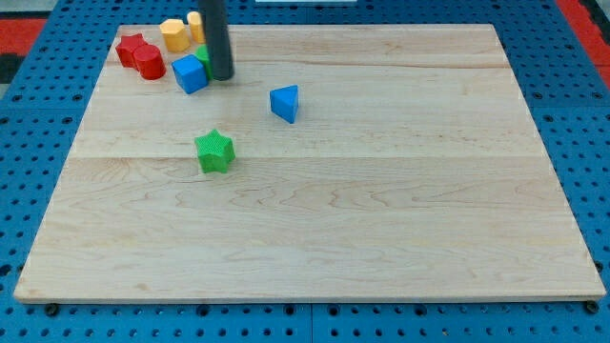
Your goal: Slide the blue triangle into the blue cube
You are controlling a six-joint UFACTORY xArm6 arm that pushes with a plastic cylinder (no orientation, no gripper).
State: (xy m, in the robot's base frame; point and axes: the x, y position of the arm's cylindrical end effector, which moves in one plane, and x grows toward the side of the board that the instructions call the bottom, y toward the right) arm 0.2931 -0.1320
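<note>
The blue triangle (284, 102) lies on the wooden board, left of centre in the upper part of the view. The blue cube (190, 73) sits to its left, near the view's top left. My tip (221, 76) rests on the board just right of the blue cube, between the cube and the triangle. The dark rod rises from there out of the view's top.
A green star block (214, 151) lies below the cube and the triangle. Two red blocks (140, 56) and a yellow block (173, 33) cluster at the top left. Another yellow block (194, 24) and a green block (203, 54) are partly hidden behind the rod.
</note>
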